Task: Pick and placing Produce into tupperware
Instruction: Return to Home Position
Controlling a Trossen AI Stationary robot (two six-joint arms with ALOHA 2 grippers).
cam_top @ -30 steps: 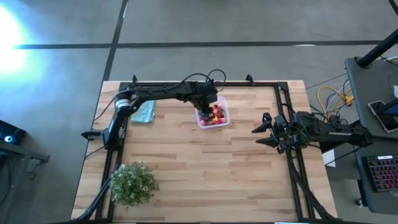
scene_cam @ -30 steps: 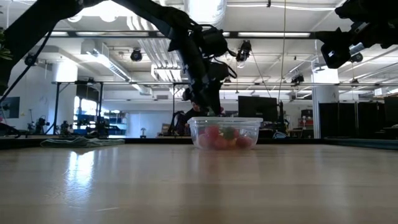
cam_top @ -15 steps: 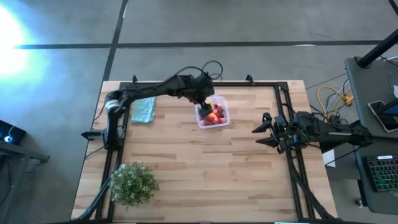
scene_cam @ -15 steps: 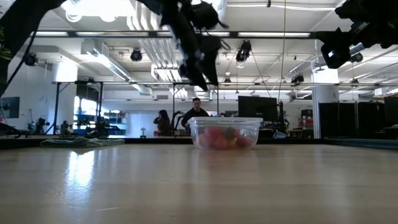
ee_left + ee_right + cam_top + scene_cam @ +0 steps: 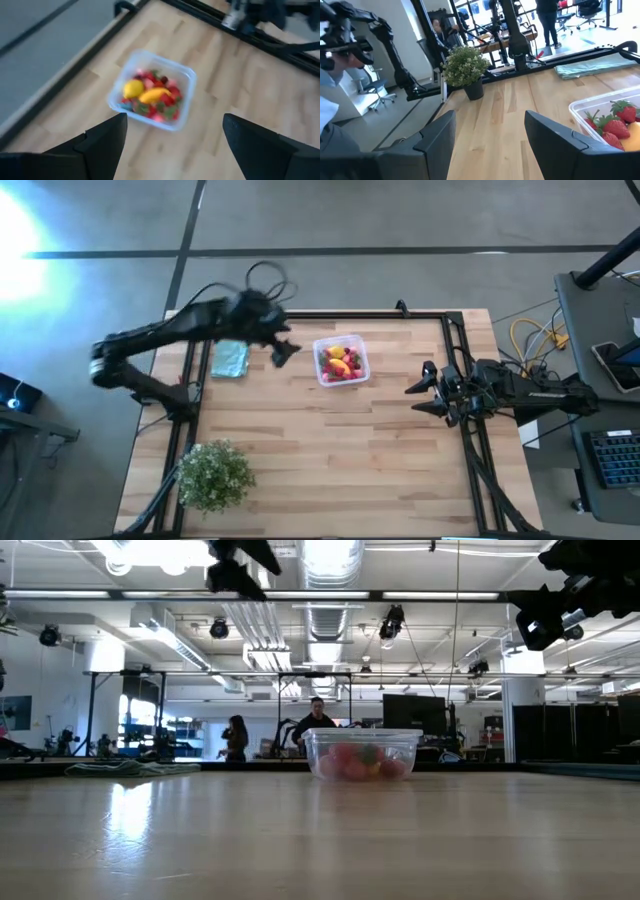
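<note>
Homing: left tool [image 5: 282, 353], wide and empty, hangs beside small clear square plastic box [image 5: 365, 361] of tiny red and yellow toy fruits [image 5: 340, 363]; retract without clipping its rim; right tool [image 5: 417, 396], part open, parked well apart from it.

The left pincer [image 5: 174, 131] hangs above the wooden desk [image 5: 250, 80], its two dark fingers [image 5: 102, 140] spread wide. Seen between them, farther off, the clear tupperware [image 5: 186, 75] holds a lemon [image 5: 132, 89], a banana [image 5: 155, 94] and red berries [image 5: 169, 101]. A black frame rail [image 5: 200, 11] borders the desk.
</note>
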